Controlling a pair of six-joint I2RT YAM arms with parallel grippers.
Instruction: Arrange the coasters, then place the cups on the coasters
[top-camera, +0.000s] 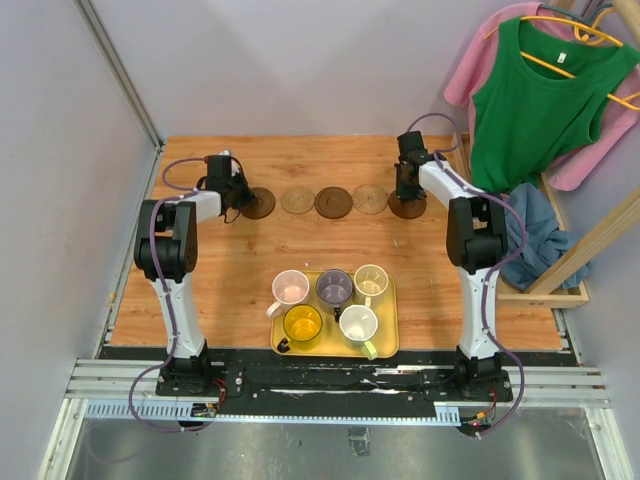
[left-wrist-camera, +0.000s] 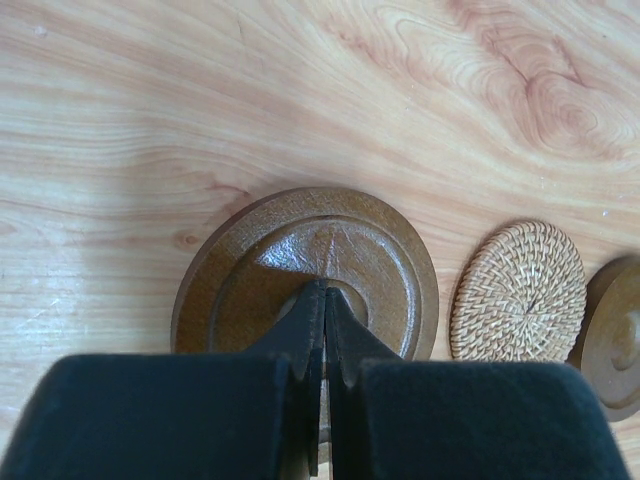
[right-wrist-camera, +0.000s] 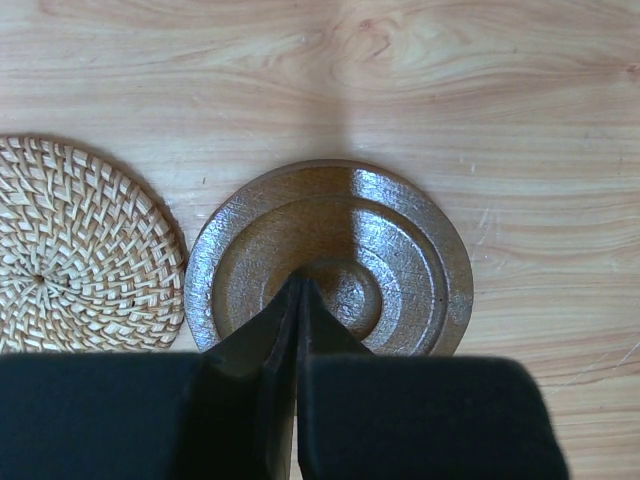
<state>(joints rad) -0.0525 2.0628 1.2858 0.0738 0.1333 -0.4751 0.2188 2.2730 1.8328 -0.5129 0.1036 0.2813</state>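
Both pairs of jaws, closed and empty, point at the centres of the outermost dark coasters (left-wrist-camera: 240, 270) (right-wrist-camera: 400, 230).

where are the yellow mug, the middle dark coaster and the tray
yellow mug (top-camera: 302, 324): top view, its inside bottom
middle dark coaster (top-camera: 333, 202): top view, its centre
tray (top-camera: 390, 318): top view, bare floor by its right rim
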